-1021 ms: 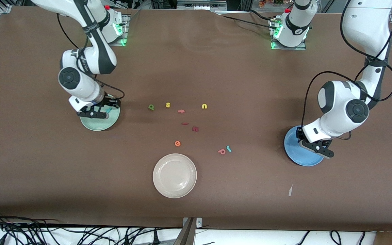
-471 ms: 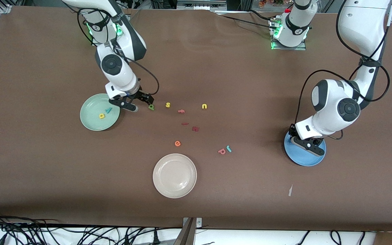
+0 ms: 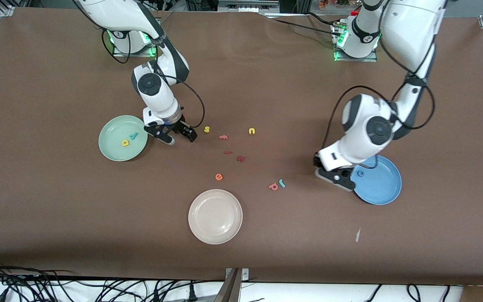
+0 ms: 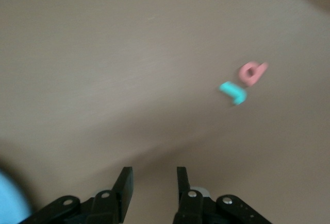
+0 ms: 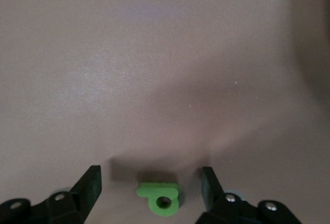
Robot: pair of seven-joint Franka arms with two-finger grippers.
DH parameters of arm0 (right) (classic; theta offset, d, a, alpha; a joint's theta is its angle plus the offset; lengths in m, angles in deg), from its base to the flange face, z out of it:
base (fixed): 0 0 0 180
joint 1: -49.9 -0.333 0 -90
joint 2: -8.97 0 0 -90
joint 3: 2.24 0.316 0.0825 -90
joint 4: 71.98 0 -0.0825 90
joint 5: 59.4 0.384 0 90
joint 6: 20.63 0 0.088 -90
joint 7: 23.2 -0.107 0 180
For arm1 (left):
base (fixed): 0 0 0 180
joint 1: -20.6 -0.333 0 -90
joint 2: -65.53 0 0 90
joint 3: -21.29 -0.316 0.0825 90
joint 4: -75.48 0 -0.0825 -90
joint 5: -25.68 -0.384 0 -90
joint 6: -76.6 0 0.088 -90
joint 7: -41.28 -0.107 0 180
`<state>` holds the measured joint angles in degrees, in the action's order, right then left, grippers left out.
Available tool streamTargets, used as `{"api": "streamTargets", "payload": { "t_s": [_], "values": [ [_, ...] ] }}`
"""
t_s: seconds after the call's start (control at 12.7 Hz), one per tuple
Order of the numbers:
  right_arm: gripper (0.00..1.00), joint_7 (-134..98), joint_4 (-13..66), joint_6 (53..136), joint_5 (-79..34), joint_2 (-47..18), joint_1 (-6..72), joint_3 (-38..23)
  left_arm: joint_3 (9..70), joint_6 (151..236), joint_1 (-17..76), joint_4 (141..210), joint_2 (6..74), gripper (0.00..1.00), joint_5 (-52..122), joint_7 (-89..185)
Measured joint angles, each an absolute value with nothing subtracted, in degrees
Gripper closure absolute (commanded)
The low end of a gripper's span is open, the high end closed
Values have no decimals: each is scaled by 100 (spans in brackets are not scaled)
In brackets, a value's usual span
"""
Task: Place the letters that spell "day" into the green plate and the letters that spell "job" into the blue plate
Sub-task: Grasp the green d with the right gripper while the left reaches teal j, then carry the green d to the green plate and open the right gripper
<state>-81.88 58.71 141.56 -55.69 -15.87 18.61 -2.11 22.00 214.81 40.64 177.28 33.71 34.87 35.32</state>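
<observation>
The green plate (image 3: 108,147) holds the yellow d (image 3: 125,143) and the teal y (image 3: 133,135). Beside it, my right gripper (image 3: 180,137) is low over the table and open. The dark green a (image 5: 159,198) lies flat between its fingers, untouched, and is hidden in the front view. The blue plate (image 3: 382,187) holds the blue o (image 3: 361,173). My left gripper (image 3: 334,178) hangs at that plate's edge, open and empty (image 4: 153,175). The teal j (image 3: 282,183) (image 4: 233,92) and pink p (image 3: 273,186) (image 4: 252,72) lie side by side on the table ahead of it.
Between the plates lie a yellow s (image 3: 207,129), a pink f (image 3: 223,136), a yellow u (image 3: 252,131), two dark red pieces (image 3: 240,158) and an orange e (image 3: 219,177). A cream plate (image 3: 215,216) sits nearer the front camera. A white scrap (image 3: 357,235) lies near the blue plate.
My right gripper left the green plate, where the d and y now show, and came down around the a. My left gripper moved off the blue plate toward the j and p, leaving the o.
</observation>
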Motion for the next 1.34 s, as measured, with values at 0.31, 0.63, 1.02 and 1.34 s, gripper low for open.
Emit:
{"api": "streamTargets", "payload": {
  "t_s": [0.31, 0.63, 1.02, 1.34],
  "values": [
    [22, -8243, 5854, 14139, -5569, -1620, 1781, -207, 2193, 21531, 4495, 16889, 2665, 57, 3490, 4820],
    [45, -8247, 5850, 13964, -5569, -1602, 1750, -207, 2032, 21737, 4801, 16253, 2124, 52, 3849, 5132],
    [81, -8250, 5839, 13792, -5569, -1522, 1743, -209, 1974, 22023, 4931, 16201, 1820, 50, 3887, 5185],
    [81, -8233, 5685, 13401, -5580, -1457, 1740, -262, 1972, 22054, 4967, 16201, 1755, 47, 3887, 5185]
  ]
}}
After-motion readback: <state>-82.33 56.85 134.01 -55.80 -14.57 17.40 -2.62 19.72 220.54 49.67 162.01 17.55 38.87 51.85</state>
